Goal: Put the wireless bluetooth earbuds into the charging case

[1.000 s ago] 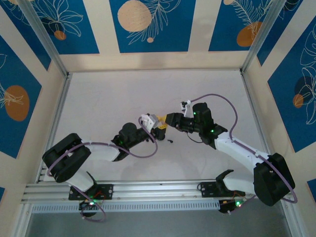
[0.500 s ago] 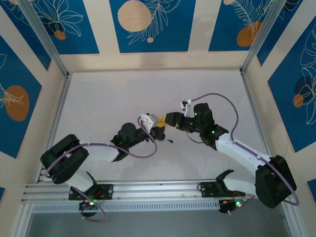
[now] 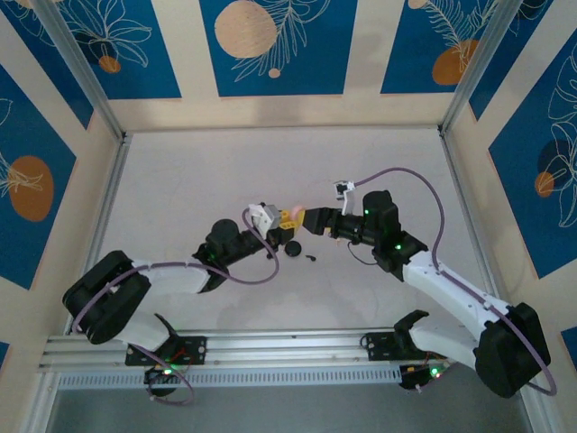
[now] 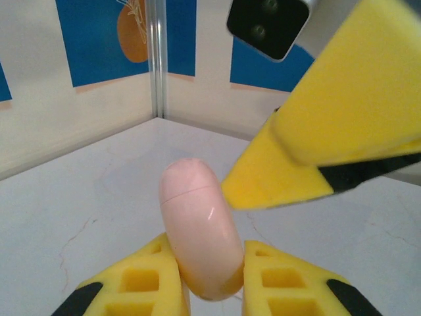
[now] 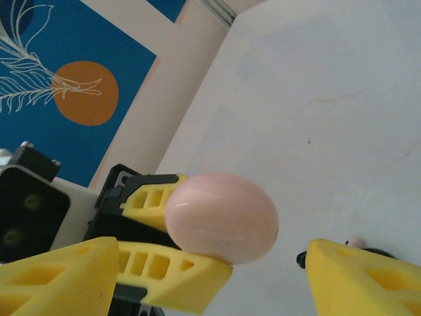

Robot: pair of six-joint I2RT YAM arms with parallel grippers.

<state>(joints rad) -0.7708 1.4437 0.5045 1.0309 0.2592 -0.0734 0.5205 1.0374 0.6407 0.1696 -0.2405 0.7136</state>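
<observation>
Since a second ago the left gripper (image 4: 214, 266) has clamped down, so now it's pinching the pink charging case (image 4: 197, 230) mid-table. Over at the case's 3 o'clock, the right gripper (image 5: 266, 263) has spread its jaws wide. One tiny black earbud (image 3: 311, 259) sits on the table (image 3: 180, 180) at the case's 5 o'clock, and a black round puck (image 3: 293, 248) is at 6 o'clock.

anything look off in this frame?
Nothing broken or spilled. One oddity: the pink case leans sideways in the left gripper, pinched only at its lower end, lid shut. The right gripper stands open beside it. A small black piece, maybe an earbud, lies loose on the table.
</observation>
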